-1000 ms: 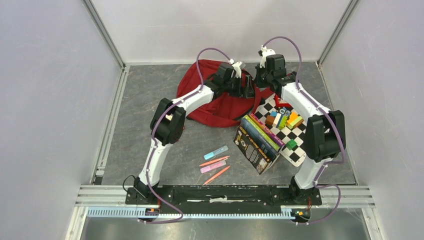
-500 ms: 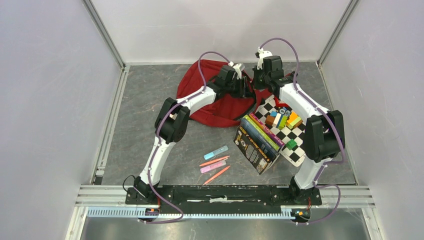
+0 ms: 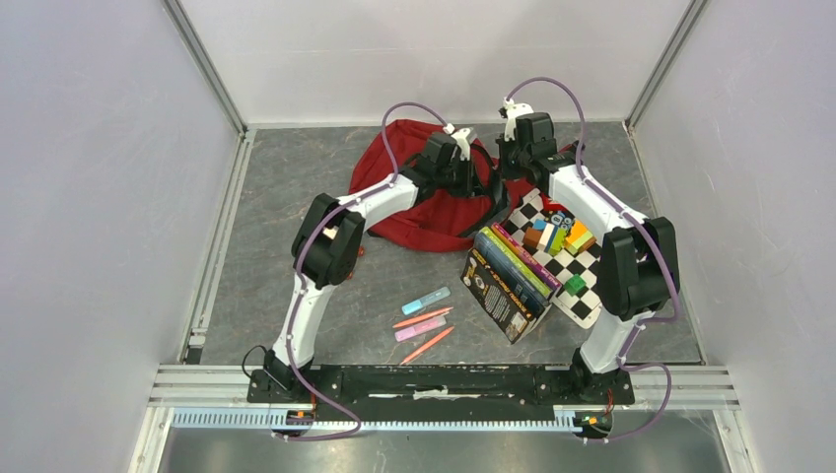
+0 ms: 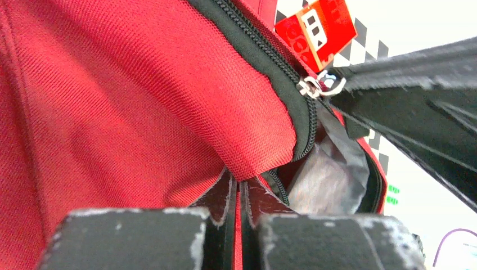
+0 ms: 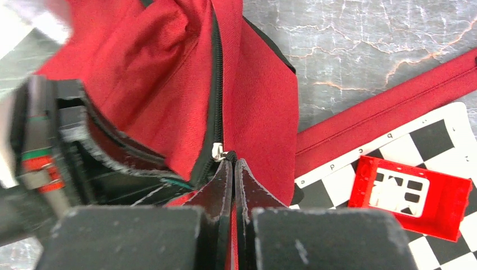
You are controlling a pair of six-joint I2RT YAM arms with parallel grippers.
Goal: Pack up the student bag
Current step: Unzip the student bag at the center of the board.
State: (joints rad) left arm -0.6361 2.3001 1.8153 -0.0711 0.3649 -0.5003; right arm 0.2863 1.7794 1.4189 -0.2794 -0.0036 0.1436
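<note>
At 12 o'clock the left gripper and right gripper crowd the student bag mouth, books block 4 o'clock, and the table lies open at 9 o'clock.

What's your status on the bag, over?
Left gripper shut on bag edge. Right gripper shut on bag at zip pull. Bag part open. Books, pens lie on the table, unpacked.
</note>
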